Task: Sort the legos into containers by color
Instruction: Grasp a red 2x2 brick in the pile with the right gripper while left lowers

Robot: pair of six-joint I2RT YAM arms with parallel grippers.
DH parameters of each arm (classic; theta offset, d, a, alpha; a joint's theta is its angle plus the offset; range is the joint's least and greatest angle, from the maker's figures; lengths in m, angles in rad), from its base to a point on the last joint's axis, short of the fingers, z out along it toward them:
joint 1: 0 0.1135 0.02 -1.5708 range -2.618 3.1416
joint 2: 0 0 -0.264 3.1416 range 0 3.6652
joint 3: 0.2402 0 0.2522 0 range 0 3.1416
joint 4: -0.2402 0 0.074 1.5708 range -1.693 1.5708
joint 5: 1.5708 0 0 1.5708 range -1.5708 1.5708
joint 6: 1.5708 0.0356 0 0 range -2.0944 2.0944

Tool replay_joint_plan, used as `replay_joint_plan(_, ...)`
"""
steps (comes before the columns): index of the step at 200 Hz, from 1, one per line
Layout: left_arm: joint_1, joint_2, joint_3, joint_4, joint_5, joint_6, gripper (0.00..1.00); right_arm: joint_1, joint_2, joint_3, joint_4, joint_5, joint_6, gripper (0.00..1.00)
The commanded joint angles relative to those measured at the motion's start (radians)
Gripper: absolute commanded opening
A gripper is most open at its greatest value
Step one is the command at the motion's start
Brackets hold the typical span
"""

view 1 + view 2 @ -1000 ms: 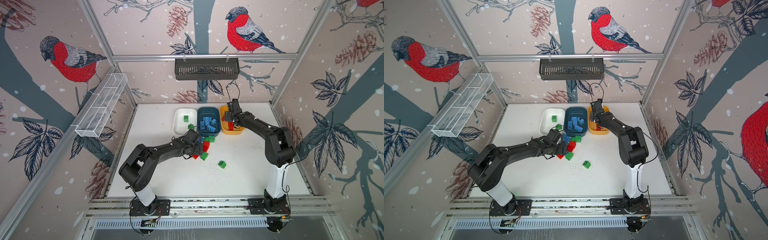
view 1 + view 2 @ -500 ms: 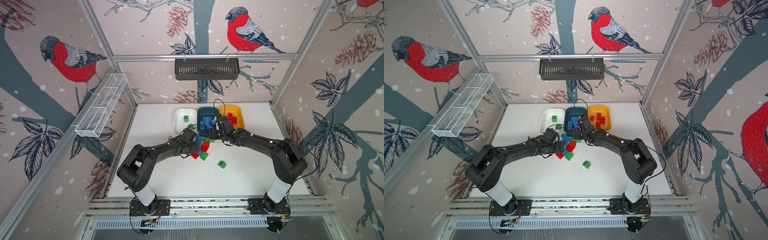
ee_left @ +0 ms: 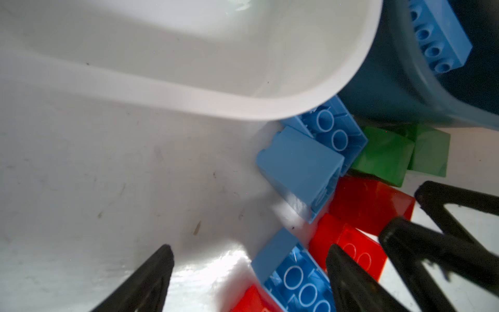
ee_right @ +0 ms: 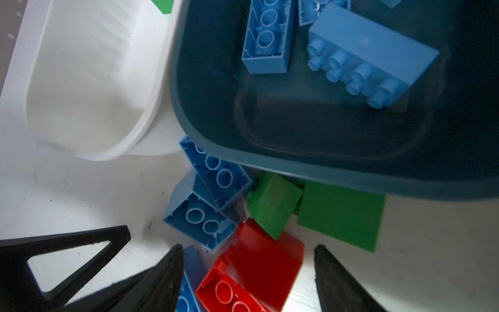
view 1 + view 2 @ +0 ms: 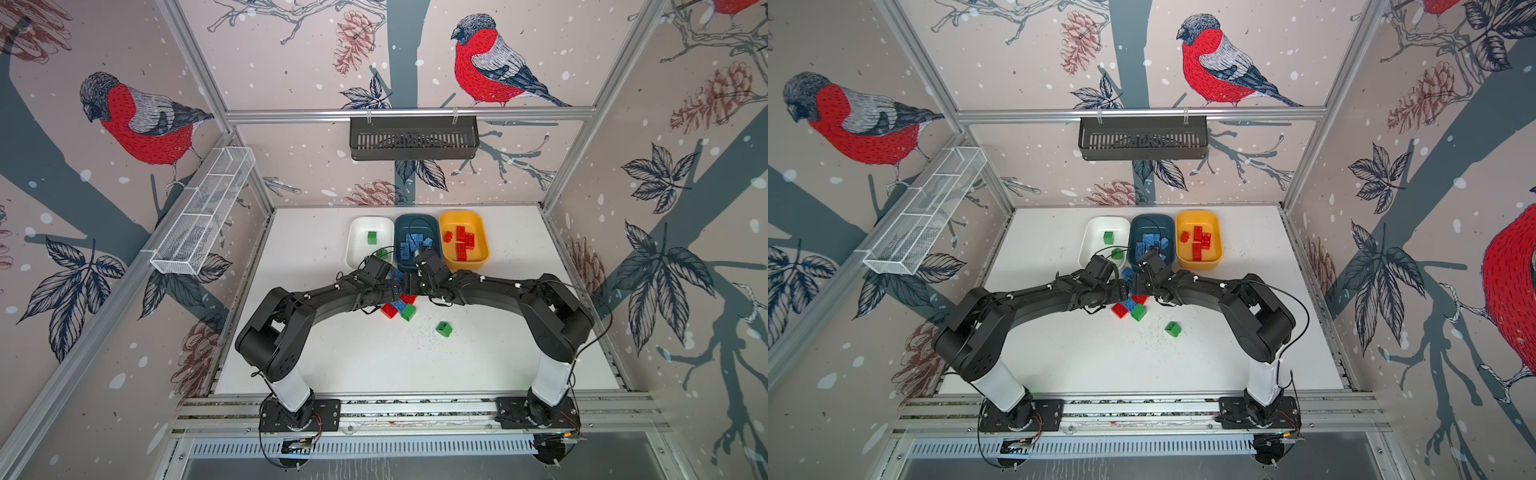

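Right wrist: red lego inside claw

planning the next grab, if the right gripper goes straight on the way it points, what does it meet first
Most likely the red lego lying between the open jaws of the right gripper; the green legos and teal container lie beyond. Depth is unclear.

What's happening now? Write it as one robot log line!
left gripper: open near blue lego | right gripper: open around red lego | green lego: alone, unsorted
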Motion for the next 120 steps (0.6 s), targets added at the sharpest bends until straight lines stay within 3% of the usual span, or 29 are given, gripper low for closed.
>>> replay_joint_plan(1,0.002,-0.008,-0.004,0.006,-0.008,-0.015,0.89,0.012,0.029,0.031,-0.068,0.08,0.028,0.7)
replay_joint_plan(33,0.0,0.012,0.014,-0.016,-0.009,0.013,0.81,0.02,0.039,0.027,-0.121,0.153,0.024,0.61)
replay_joint_plan(65,-0.016,0.028,0.045,-0.048,-0.021,0.038,0.81,0.022,0.01,-0.017,-0.133,0.171,0.025,0.56)
replay_joint_plan(89,-0.031,0.046,0.065,-0.063,-0.035,0.049,0.8,0.02,0.001,-0.026,-0.138,0.199,0.02,0.55)
replay_joint_plan(120,-0.039,0.081,0.078,-0.086,-0.031,0.059,0.69,0.017,0.025,0.0,-0.098,0.158,0.015,0.59)
